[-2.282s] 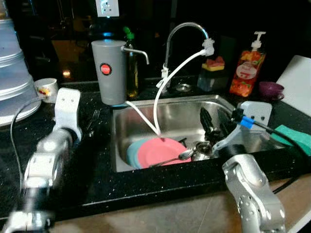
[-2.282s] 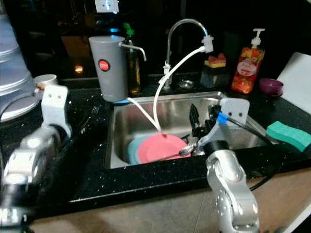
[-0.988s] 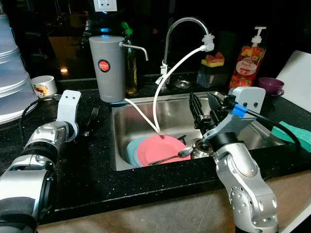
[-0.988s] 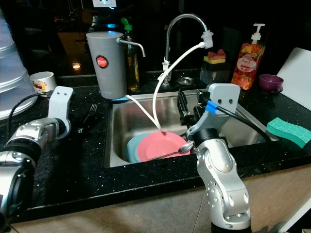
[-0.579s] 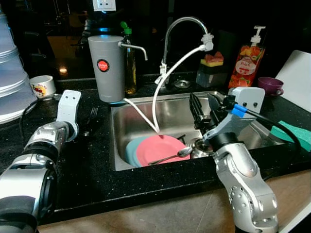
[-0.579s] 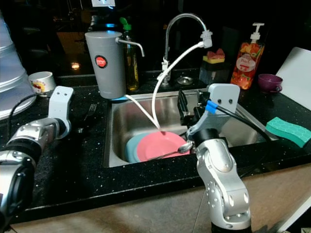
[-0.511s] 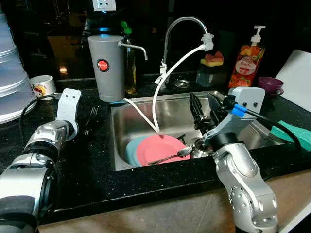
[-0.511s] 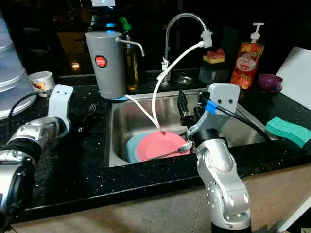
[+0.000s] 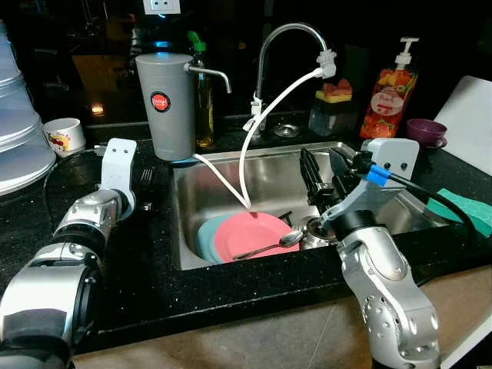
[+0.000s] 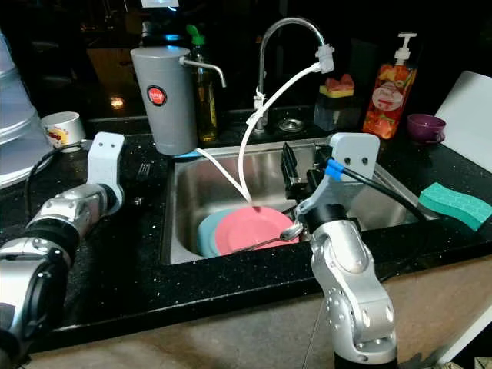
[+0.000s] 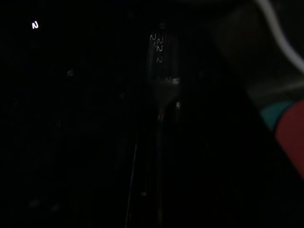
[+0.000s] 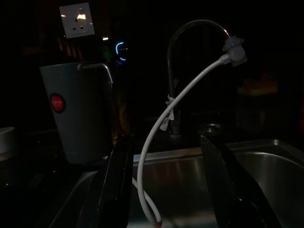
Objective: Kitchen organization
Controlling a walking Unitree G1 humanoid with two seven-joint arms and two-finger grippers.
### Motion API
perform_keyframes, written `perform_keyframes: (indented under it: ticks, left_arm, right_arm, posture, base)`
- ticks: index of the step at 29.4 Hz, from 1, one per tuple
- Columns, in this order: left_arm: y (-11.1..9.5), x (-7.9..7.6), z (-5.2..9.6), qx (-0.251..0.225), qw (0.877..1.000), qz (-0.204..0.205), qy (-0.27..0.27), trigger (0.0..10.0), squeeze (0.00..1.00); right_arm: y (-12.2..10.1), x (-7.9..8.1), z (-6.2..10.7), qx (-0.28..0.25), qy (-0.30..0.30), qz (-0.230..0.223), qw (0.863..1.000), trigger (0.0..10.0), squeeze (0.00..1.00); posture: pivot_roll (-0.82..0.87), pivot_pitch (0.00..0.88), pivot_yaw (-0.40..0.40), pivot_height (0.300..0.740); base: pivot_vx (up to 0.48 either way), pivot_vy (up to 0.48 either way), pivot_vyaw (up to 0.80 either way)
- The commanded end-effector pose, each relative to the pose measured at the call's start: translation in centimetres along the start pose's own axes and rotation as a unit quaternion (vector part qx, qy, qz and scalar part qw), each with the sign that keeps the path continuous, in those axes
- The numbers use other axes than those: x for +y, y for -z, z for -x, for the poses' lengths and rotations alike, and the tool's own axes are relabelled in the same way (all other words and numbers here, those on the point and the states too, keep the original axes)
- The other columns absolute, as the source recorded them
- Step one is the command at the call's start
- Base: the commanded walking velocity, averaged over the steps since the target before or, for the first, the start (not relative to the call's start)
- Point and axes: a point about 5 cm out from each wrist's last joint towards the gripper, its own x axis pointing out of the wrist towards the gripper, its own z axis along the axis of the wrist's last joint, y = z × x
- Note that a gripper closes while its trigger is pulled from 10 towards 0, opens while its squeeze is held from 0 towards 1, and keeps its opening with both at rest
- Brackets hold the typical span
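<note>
Two plates sit stacked in my stainless sink [image 9: 361,215], a pink plate [image 9: 254,234] on top of a teal plate [image 9: 204,242], with a spoon [image 9: 270,246] lying across the pink one's near edge. My right gripper [image 9: 327,175] hangs above the sink's right half, fingers spread apart and holding nothing, pointed toward the curved tap [image 9: 278,58] and its white hose [image 9: 257,123]. My left arm stretches over the black bench [image 9: 154,269] to the left of the sink; its gripper [image 9: 143,184] is by a fork [image 11: 161,102] that lies on the bench, and I cannot tell from the dark wrist view whether those fingers are spread or pressed together. Behind the sink stand a grey water dispenser [image 9: 163,104], a soap bottle [image 9: 388,100] and a purple cup [image 9: 427,132]. A green sponge [image 10: 453,204] rests on the bench at the far right.
</note>
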Motion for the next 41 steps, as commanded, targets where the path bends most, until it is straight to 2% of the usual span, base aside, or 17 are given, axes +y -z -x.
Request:
perform_keyframes:
  ticks: [1,4,5,8,9,10,11,13,14,20,22,23,24,25,27,35,41]
  left_arm:
    - [2.0,-0.2,-0.1,0.036,0.999,0.016,0.002,9.5,0.0]
    - [2.1,-0.3,-0.1,0.037,0.999,0.019,0.002,9.5,0.0]
    - [2.2,-0.3,-0.1,0.038,0.999,0.021,0.002,7.2,0.0]
    - [2.2,-0.3,-0.1,0.038,0.999,0.021,0.002,7.2,0.0]
    - [2.3,-0.2,-0.1,0.04,0.999,0.026,0.002,4.2,0.0]
    - [2.3,-0.2,-0.1,0.04,0.999,0.026,0.002,4.2,0.0]
    - [2.5,-0.2,0.0,0.041,0.999,0.032,0.001,1.5,0.0]
    - [2.5,-0.2,0.0,0.041,0.999,0.032,0.001,1.5,0.0]
    - [2.5,-0.1,0.0,0.042,0.998,0.036,0.001,0.0,0.0]
    - [2.3,0.0,0.0,0.033,0.999,0.032,-0.009,0.0,0.0]
    - [0.9,0.1,-0.1,-0.004,0.999,-0.001,-0.034,0.0,0.0]
    - [-0.2,0.0,-0.1,-0.031,0.999,-0.013,-0.043,1.8,0.0]
    - [-0.2,0.0,-0.1,-0.031,0.999,-0.013,-0.043,1.8,0.0]
    - [-1.4,-0.2,0.0,-0.061,0.997,-0.02,-0.051,10.0,0.0]
    - [-3.2,-0.6,0.1,-0.102,0.993,-0.016,-0.06,10.0,0.0]
    - [-3.9,-1.0,0.1,-0.124,0.99,-0.027,-0.061,10.0,0.0]
    - [-6.6,-2.2,0.7,-0.204,0.977,-0.029,-0.057,10.0,0.0]
  right_arm:
    - [-0.1,0.0,0.0,0.001,-0.002,-0.001,1.0,10.0,0.0]
    - [-0.1,0.0,0.0,0.001,-0.002,-0.001,1.0,10.0,0.0]
    - [-0.1,0.0,0.0,0.001,-0.003,-0.001,1.0,10.0,0.0]
    - [-0.1,0.0,0.0,0.001,-0.003,-0.001,1.0,10.0,0.0]
    - [-0.2,0.0,0.0,0.0,-0.003,0.0,1.0,10.0,0.0]
    - [-0.2,0.0,0.0,0.0,-0.003,0.0,1.0,10.0,0.0]
    - [-0.2,0.1,0.0,0.0,-0.004,0.0,1.0,10.0,0.0]
    - [-0.2,0.1,0.0,0.0,-0.004,0.0,1.0,10.0,0.0]
    - [-0.2,0.0,0.0,0.0,-0.005,0.0,1.0,10.0,0.0]
    - [-0.2,0.1,0.0,0.0,-0.006,-0.001,1.0,10.0,0.0]
    - [-0.2,0.1,0.0,0.001,-0.005,-0.001,1.0,10.0,0.0]
    - [-0.2,0.0,0.0,0.001,-0.005,-0.001,1.0,10.0,0.0]
    - [-0.2,0.0,0.0,0.001,-0.005,-0.001,1.0,10.0,0.0]
    - [-0.2,0.0,0.0,0.002,-0.005,-0.001,1.0,10.0,0.0]
    - [-0.2,0.1,0.0,0.003,-0.006,-0.002,1.0,10.0,0.0]
    - [-0.2,0.1,-0.1,0.003,-0.007,-0.003,1.0,10.0,0.0]
    - [-0.2,0.0,-0.1,0.005,-0.009,-0.004,1.0,10.0,0.0]
  posture:
    - [-0.04,0.109,-0.023,0.74]
    - [-0.04,0.109,-0.023,0.74]
    - [-0.04,0.108,-0.025,0.74]
    - [-0.04,0.108,-0.025,0.74]
    - [-0.05,0.108,-0.026,0.74]
    - [-0.05,0.108,-0.026,0.74]
    - [-0.05,0.107,-0.028,0.74]
    - [-0.05,0.107,-0.028,0.74]
    - [-0.04,0.107,-0.03,0.74]
    - [-0.04,0.107,-0.03,0.74]
    - [-0.05,0.111,-0.034,0.74]
    - [-0.05,0.111,-0.034,0.74]
    - [-0.05,0.111,-0.034,0.74]
    - [-0.04,0.112,-0.037,0.74]
    - [-0.04,0.112,-0.037,0.74]
    - [-0.04,0.115,-0.043,0.74]
    - [-0.05,0.119,-0.052,0.74]
  base:
    - [0.0,0.0,0.0]
    - [0.0,0.0,0.0]
    - [0.0,0.0,0.0]
    - [0.0,0.0,0.0]
    - [0.0,0.0,0.0]
    - [0.0,0.0,0.0]
    - [0.0,0.0,0.0]
    - [0.0,0.0,0.0]
    - [0.0,0.0,0.0]
    - [0.0,0.0,0.0]
    - [0.0,0.0,0.0]
    - [0.0,0.0,0.0]
    - [0.0,0.0,0.0]
    - [0.0,0.0,0.0]
    - [0.0,0.0,0.0]
    - [0.0,0.0,0.0]
    - [0.0,0.0,0.0]
